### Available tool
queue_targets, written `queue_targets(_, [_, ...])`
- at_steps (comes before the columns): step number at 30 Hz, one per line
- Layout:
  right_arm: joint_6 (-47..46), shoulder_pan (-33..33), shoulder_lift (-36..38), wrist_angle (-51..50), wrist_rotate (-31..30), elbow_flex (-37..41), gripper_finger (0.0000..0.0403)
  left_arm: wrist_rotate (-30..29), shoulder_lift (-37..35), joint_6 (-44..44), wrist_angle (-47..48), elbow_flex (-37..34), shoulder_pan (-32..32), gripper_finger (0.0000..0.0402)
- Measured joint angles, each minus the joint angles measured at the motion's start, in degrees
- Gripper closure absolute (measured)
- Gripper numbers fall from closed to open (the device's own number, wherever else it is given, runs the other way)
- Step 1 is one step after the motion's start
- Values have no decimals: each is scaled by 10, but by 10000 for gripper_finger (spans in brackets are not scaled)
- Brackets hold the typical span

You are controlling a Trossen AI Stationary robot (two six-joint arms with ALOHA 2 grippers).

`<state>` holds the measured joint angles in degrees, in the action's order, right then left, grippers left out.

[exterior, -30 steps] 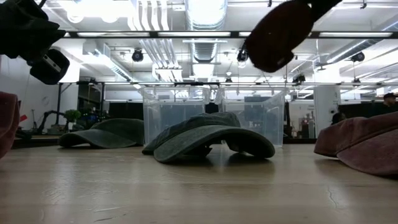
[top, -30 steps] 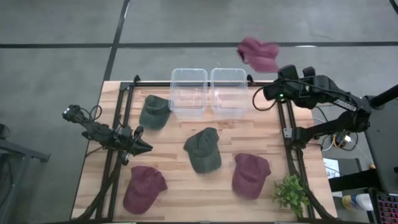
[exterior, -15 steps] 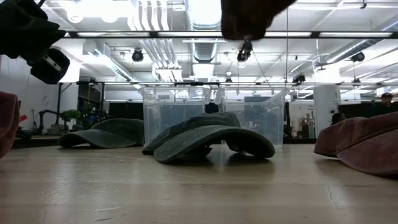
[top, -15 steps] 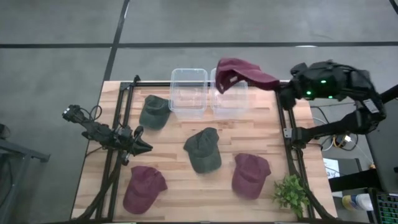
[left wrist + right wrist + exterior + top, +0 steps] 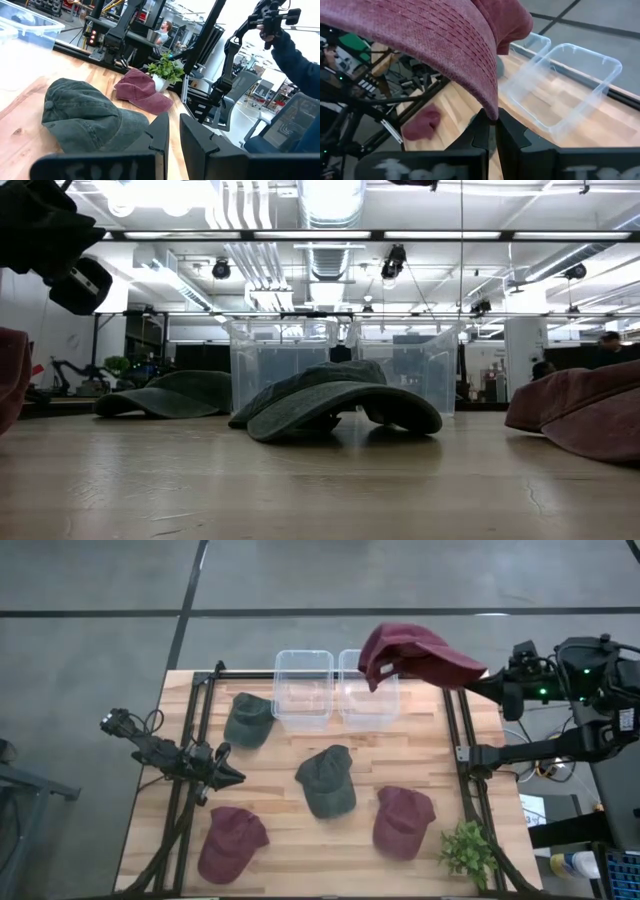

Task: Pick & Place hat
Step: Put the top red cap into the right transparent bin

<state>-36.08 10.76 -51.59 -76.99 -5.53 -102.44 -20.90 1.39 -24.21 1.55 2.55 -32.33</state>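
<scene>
A maroon hat (image 5: 415,658) hangs high in the air over the right one of two clear bins (image 5: 368,690), with my right gripper (image 5: 482,674) shut on it. Only a dark sliver of it (image 5: 410,182) shows at the low view's top edge. Two green hats (image 5: 327,780) (image 5: 248,718) and two maroon hats (image 5: 403,822) (image 5: 232,843) lie crown up on the wooden table. My left gripper (image 5: 237,777) waits level at the table's left side, shut, holding nothing. My right gripper pinches the hat's stitched brim at its edge (image 5: 490,111) between its two fingers. The fingers come from the table's right, slanting a little downward. The hat is lifted clear and juts out past the fingers toward the left, its crown (image 5: 380,658) drooping at the far end.
The left clear bin (image 5: 303,687) stands beside the right one at the table's far edge. A green plant (image 5: 468,850) sits at the near right corner. A black frame rail (image 5: 462,755) runs along the right side. A person's sleeve (image 5: 295,55) shows beyond the table.
My right gripper has risen and drawn back toward the table's right edge while turning its wrist. The maroon hat has swung from beyond the far edge to above the right bin, turned about, and climbed out of the low view's top.
</scene>
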Motion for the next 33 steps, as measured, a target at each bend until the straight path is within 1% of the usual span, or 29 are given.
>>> queue_targets(5, [-1,0,0,3,-1,20,392,0,0,0,-1,0,0,362])
queue_targets(9, [3,0,-12,30,-12,38,392,0,0,0,-3,0,0,362])
queue_targets(13, [24,0,-38,29,-73,69,392,0,0,0,-4,0,0,362])
queue_targets(19, [74,0,-110,41,-157,119,392,0,0,0,-4,0,0,362])
queue_targets(22, [110,0,-145,63,-202,126,392,0,0,0,-4,0,0,362])
queue_targets(25, [140,-1,-188,63,-257,124,392,0,0,0,-1,0,0,362])
queue_targets(27, [151,-4,-215,53,-288,114,392,0,0,0,-1,0,0,362])
queue_targets(29, [159,-4,-237,21,-307,98,392,0,0,0,-1,0,0,362])
queue_targets(33, [129,-4,-294,-94,-334,55,392,0,0,1,4,0,0,362])
